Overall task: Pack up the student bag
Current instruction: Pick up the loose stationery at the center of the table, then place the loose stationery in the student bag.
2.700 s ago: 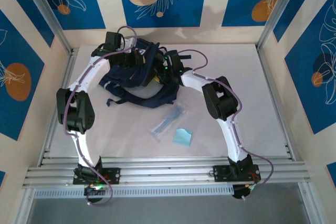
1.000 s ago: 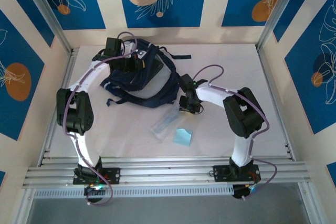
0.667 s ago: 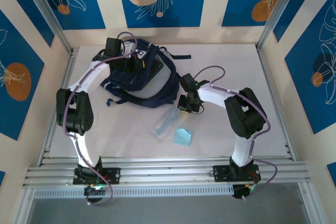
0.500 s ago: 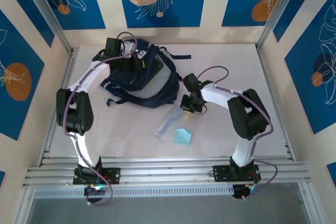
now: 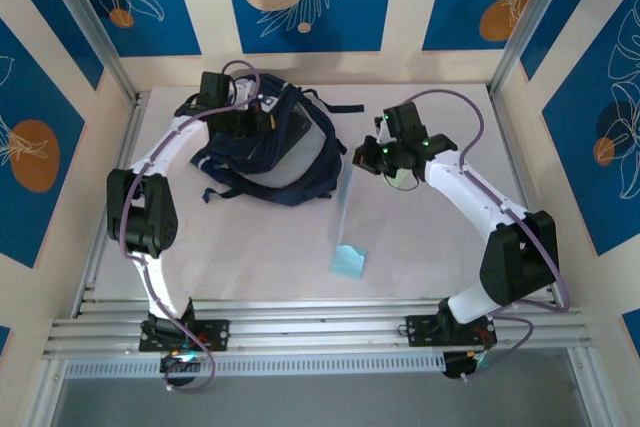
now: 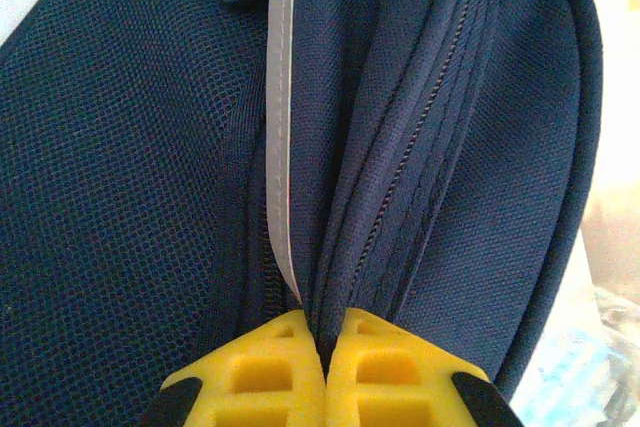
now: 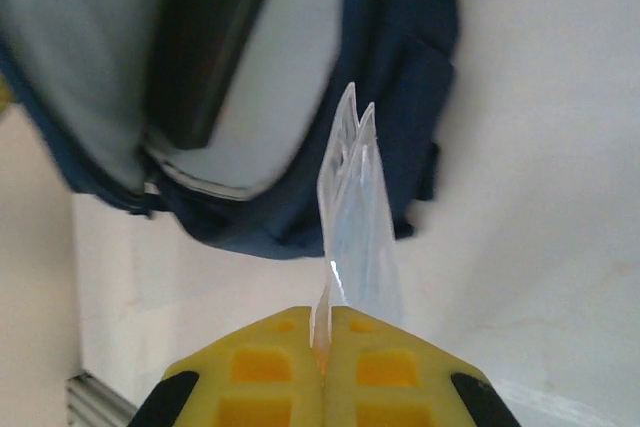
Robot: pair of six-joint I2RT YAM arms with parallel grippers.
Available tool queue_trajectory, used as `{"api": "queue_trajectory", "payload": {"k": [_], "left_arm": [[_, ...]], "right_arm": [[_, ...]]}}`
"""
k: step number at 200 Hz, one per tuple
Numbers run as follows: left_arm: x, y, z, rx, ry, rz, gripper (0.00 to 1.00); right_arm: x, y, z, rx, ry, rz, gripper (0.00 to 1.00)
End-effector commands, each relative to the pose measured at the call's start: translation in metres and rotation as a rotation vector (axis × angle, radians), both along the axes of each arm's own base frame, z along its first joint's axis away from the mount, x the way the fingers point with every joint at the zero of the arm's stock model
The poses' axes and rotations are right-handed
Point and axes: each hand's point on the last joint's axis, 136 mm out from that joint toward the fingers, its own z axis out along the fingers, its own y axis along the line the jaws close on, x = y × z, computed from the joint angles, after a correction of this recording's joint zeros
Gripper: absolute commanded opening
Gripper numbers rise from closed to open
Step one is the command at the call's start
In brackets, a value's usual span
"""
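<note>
The student bag (image 5: 300,152) is being pinched at a zip seam by the left tool (image 6: 325,332), closed tight on the fabric. A clear plastic sleeve (image 7: 355,207) is being gripped at one end by the closed right tool (image 7: 325,342) and held aloft, with the bag lying just ahead of that tool. A light blue pad (image 5: 347,262) is being left on the surface (image 5: 440,237) near the sleeve's free end. Packing is being judged unfinished: both items are outside the bag.

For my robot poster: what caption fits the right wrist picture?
Right end effector pinches a clear plastic sleeve in front of the navy student bag.
</note>
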Motion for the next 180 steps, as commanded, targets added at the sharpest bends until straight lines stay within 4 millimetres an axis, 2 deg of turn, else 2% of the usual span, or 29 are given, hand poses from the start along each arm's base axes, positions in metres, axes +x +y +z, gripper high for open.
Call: {"api": "queue_trajectory", "payload": {"k": [1,32,48,74,88,108,122,134,165,180], "left_arm": [[0.004,0.007,0.026,-0.049,-0.052,0.014,0.0],[0.004,0.005,0.028,-0.064,-0.05,0.008,0.0],[0.004,0.005,0.03,-0.072,-0.051,0.005,0.0],[0.004,0.008,0.033,-0.082,-0.054,0.007,0.0],[0.005,0.009,0.033,-0.092,-0.05,0.009,0.0],[0.005,0.01,0.035,-0.109,-0.05,0.012,0.0],[0.006,0.011,0.035,-0.109,-0.051,0.016,0.0],[0.005,0.011,0.034,-0.11,-0.049,0.018,0.0],[0.003,0.012,0.038,-0.112,-0.052,0.018,0.0],[0.002,0.014,0.039,-0.101,-0.056,0.02,0.0]], "right_arm": [[0.019,0.029,0.046,0.165,-0.093,0.066,0.0],[0.041,0.057,0.085,0.31,-0.165,0.111,0.0],[0.05,0.069,0.098,0.363,-0.186,0.129,0.0],[0.062,0.083,0.109,0.472,-0.19,0.137,0.0],[0.07,0.084,0.103,0.5,-0.194,0.119,0.0],[0.091,0.077,0.063,0.537,-0.123,0.045,0.0],[0.102,0.078,0.041,0.624,-0.078,0.04,0.0],[0.112,0.08,0.011,0.646,-0.019,0.017,0.0],[0.119,0.072,-0.083,0.489,0.187,-0.084,0.0],[0.118,0.063,-0.108,0.438,0.231,-0.141,0.0]]}}
